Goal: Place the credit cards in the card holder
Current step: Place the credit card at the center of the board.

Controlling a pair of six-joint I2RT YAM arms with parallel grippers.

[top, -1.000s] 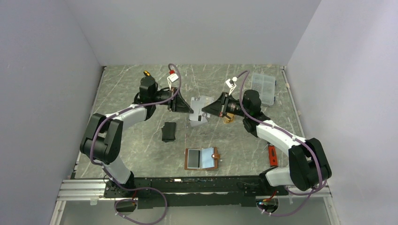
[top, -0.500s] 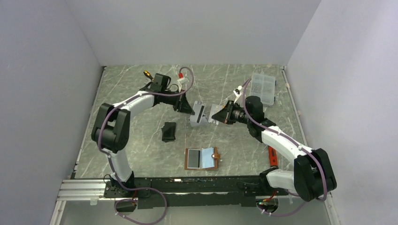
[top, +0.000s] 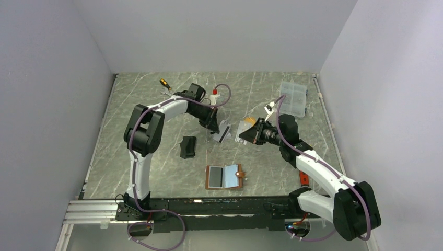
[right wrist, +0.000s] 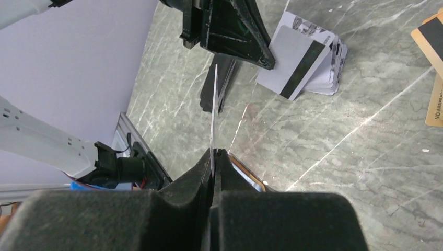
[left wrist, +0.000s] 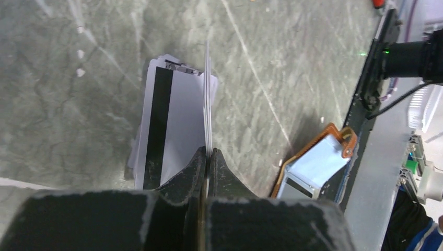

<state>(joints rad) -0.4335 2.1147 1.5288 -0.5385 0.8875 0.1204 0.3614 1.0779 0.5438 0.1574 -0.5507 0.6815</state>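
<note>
Grey veined table (top: 156,151), pale walls (top: 219,31). Centre frame, my left gripper (left wrist: 207,152) pinches a card (left wrist: 207,94) edge-on; right gripper (right wrist: 213,153) pinches a second card (right wrist: 214,104).

Even bright overhead light, soft shadows; wrist-view foregrounds blurred.

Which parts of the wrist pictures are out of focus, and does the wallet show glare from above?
Left wrist view: the left hand near the lens is soft, the grey card pile is sharp. Right wrist view: the right hand is blurred likewise, the table is sharp. Top view: the wallet shows one pale, shiny sleeve; shadows are faint.
</note>
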